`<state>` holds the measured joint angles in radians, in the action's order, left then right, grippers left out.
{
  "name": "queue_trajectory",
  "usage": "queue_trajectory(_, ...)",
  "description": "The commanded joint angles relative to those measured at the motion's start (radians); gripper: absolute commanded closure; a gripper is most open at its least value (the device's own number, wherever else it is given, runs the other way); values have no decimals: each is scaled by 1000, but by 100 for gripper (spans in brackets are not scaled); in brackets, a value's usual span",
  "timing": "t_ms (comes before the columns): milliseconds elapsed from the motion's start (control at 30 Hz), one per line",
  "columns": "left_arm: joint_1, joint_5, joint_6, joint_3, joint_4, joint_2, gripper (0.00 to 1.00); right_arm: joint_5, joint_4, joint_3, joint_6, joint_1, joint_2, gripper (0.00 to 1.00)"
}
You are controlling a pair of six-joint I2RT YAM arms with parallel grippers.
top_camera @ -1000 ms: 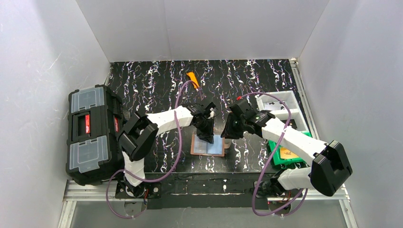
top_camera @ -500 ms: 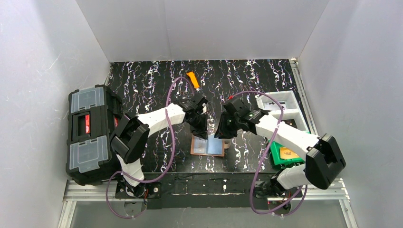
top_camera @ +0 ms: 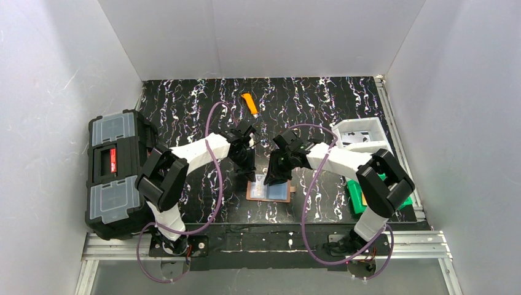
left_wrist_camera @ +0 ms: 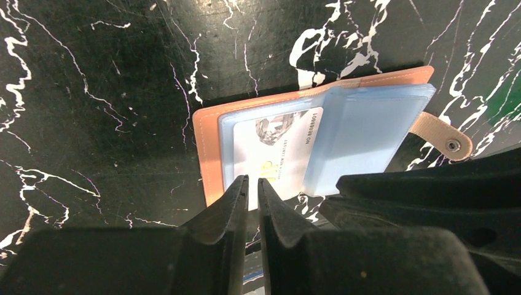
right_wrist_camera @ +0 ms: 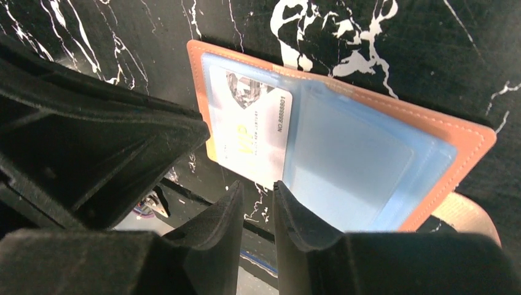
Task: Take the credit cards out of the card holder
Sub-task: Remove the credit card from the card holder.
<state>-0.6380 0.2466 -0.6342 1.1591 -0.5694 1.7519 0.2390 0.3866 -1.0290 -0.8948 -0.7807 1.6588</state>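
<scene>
The brown card holder (top_camera: 252,195) lies open on the black marbled table, its pale blue plastic sleeves up; it also shows in the left wrist view (left_wrist_camera: 206,153) and the right wrist view (right_wrist_camera: 467,135). A pale card with a gold chip (left_wrist_camera: 276,150) sits in its left sleeve, and it also shows in the right wrist view (right_wrist_camera: 252,132). The orange-tan card is out of view. My left gripper (top_camera: 249,174) (left_wrist_camera: 253,182) hangs shut and empty just above the holder's left half. My right gripper (top_camera: 270,178) (right_wrist_camera: 257,187) is beside it over the middle, jaws a narrow slit apart, holding nothing.
A big black toolbox (top_camera: 117,172) stands at the left edge. An orange utility knife (top_camera: 249,103) lies at the back. A white tray (top_camera: 362,132) and a green bin (top_camera: 356,200) are on the right. The holder's snap tab (left_wrist_camera: 451,142) sticks out sideways.
Both grippers have moved left. The left one has shifted off the holder's middle to its left end; the right arm has swung in over the holder. The holder has not moved.
</scene>
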Motion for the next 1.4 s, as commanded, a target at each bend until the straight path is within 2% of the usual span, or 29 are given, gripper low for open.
queue_trajectory(0, -3, 1, 22, -12, -25, 15, 90, 39, -76, -19, -8, -5, 28, 69)
queue_trajectory(233, -2, 6, 15, -34, -4, 45, 92, 36, -131, 30, -26, -2, 74, 69)
queue_trajectory(433, -3, 0, 7, -26, -24, 93, 98, 10, -169, 95, -46, 3, 70, 66)
queue_trajectory(733, -2, -23, -8, -30, -47, 125, 100, 93, -339, 195, -99, 27, 76, 66)
queue_trajectory(1000, -17, -25, -23, -43, -46, 134, 100, 163, -535, 299, -161, 55, 50, 78)
queue_trajectory(1267, -50, -28, -26, -34, -47, 144, 100, 196, -587, 302, -156, 55, 65, 75)
queue_trajectory(1367, -51, -40, -20, -30, -59, 147, 100, 191, -586, 302, -151, 55, 62, 83)
